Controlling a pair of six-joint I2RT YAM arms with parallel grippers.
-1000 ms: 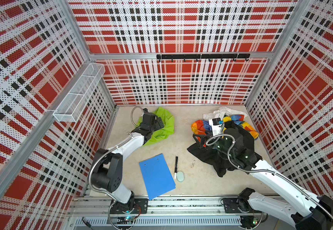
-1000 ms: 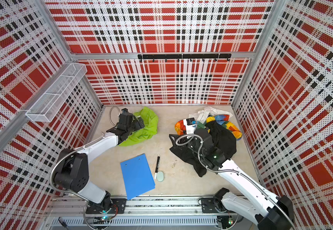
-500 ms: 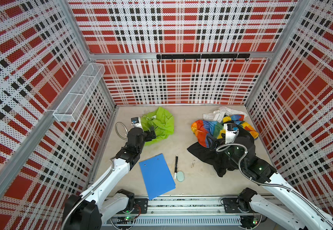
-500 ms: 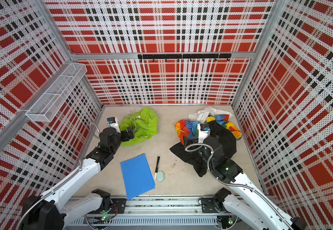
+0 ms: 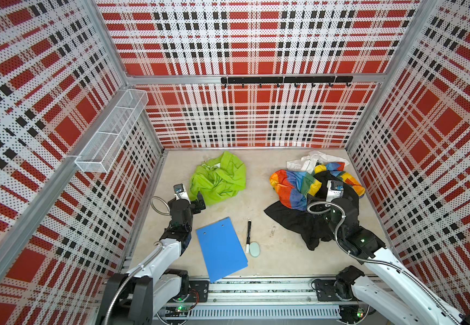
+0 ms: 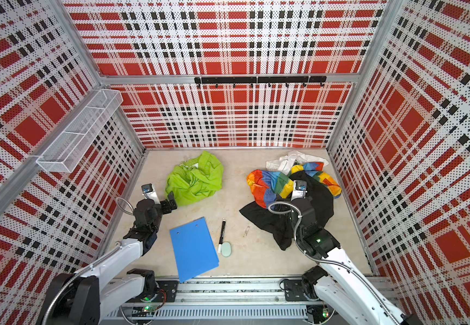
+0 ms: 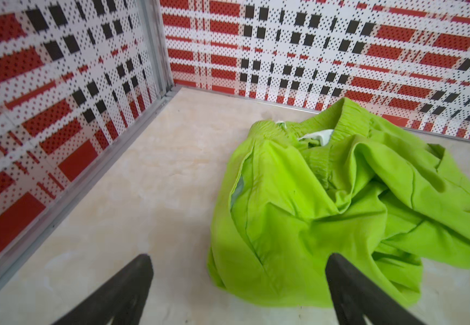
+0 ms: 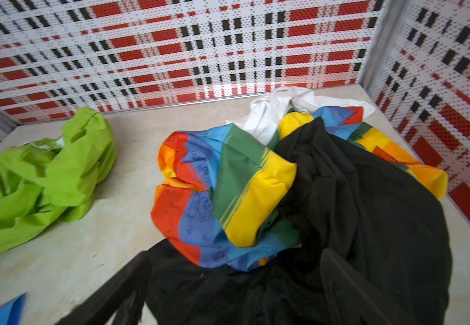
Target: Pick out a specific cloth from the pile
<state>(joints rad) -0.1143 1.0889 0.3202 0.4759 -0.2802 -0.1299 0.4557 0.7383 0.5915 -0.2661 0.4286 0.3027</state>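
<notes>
white cloth mostly under rainbow cloth, black garment partly behind right arm, clipboard cropped

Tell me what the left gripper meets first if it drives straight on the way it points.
The open left gripper would likely meet the near edge of the crumpled lime-green fabric cloth first; one finger lines up with bare beige tabletop instead. Depth is hard to judge.

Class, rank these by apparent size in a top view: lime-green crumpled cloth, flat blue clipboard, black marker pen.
Tied largest: lime-green crumpled cloth and flat blue clipboard, about alike.
Smallest: black marker pen.
</notes>
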